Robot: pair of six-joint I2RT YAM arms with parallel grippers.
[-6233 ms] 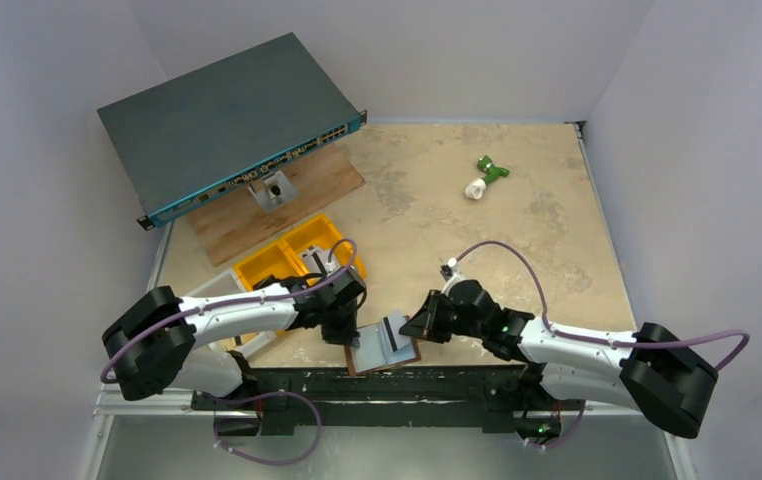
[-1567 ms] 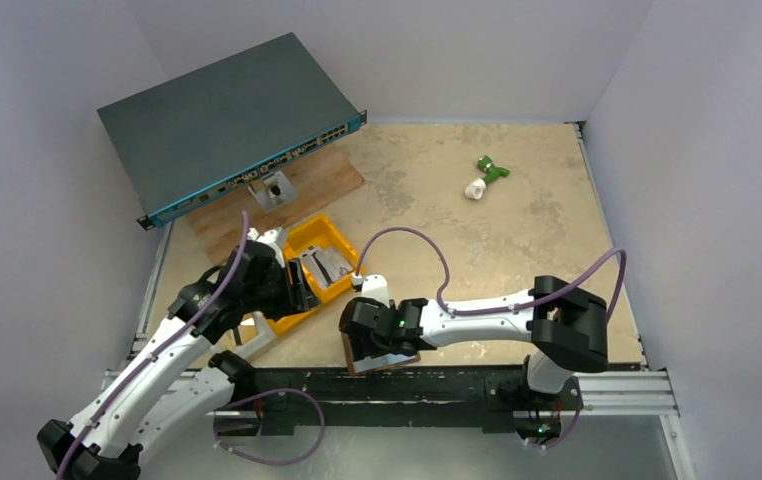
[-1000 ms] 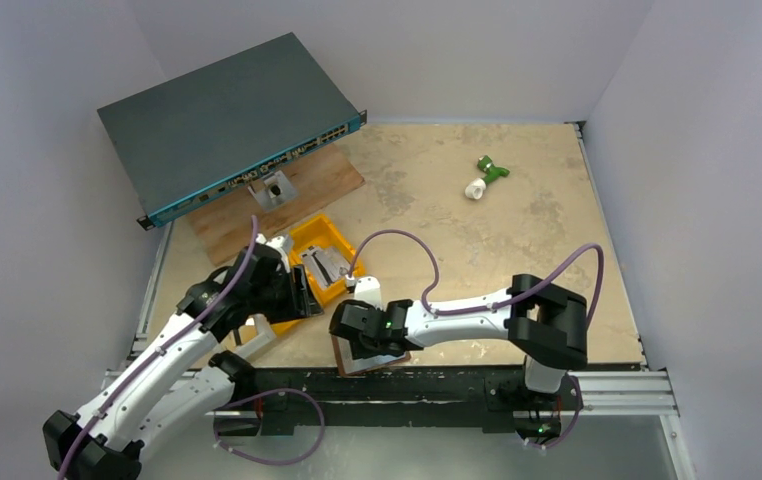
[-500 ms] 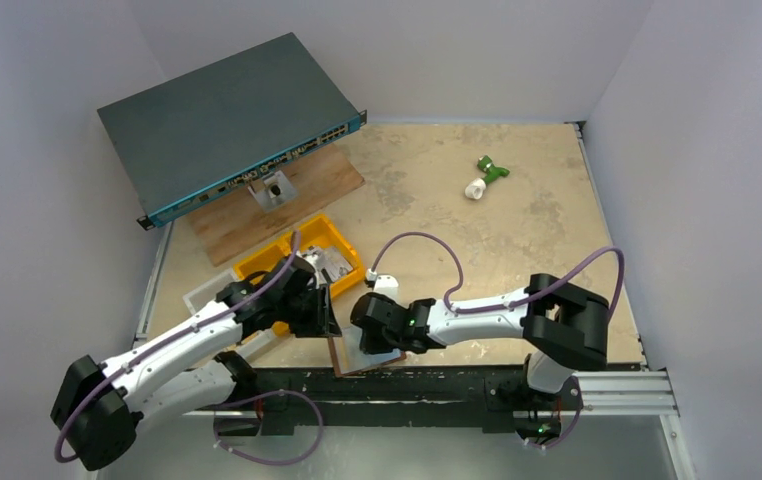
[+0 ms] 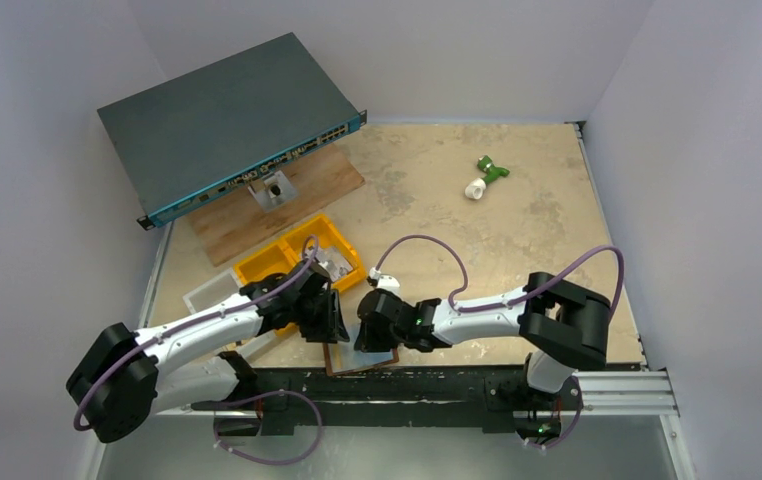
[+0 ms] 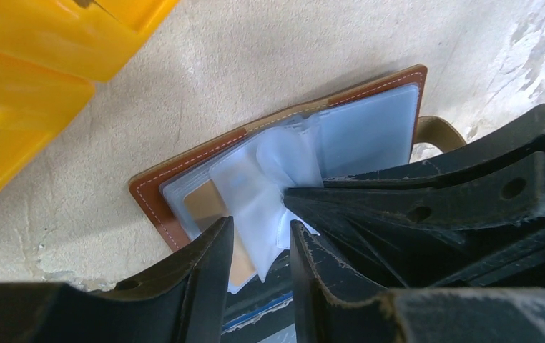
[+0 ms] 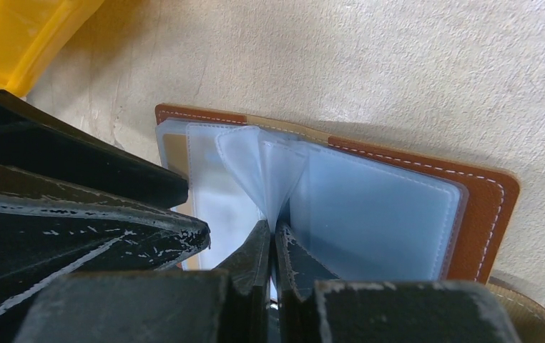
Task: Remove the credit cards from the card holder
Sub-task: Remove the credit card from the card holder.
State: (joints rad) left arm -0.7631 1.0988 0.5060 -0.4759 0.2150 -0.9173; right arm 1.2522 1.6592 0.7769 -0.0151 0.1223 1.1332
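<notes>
The card holder (image 5: 335,358) lies open at the table's near edge, brown leather (image 6: 151,196) with clear plastic sleeves fanned up from its spine. No credit card shows inside the pale blue right-hand sleeve, seen also in the left wrist view (image 6: 370,132). My right gripper (image 7: 272,230) is shut on the upright middle sleeve leaves, and sits over the holder's middle (image 5: 369,335). My left gripper (image 6: 260,223) hovers over the holder's left half (image 5: 332,325), close beside the right gripper. Its jaws stand apart, with a loose sleeve leaf in the gap.
A yellow bin (image 5: 282,255) holding metal parts stands just behind the left gripper, its wall in the left wrist view (image 6: 33,64). A white frame (image 5: 202,292) lies left of it. Farther back are a wooden board (image 5: 297,195), a network switch (image 5: 222,120) and a green-and-white part (image 5: 485,175).
The left arm has swung right from the yellow bin to the card holder, its jaws narrowing. The right gripper has closed on the sleeve leaves and shifted slightly right.
</notes>
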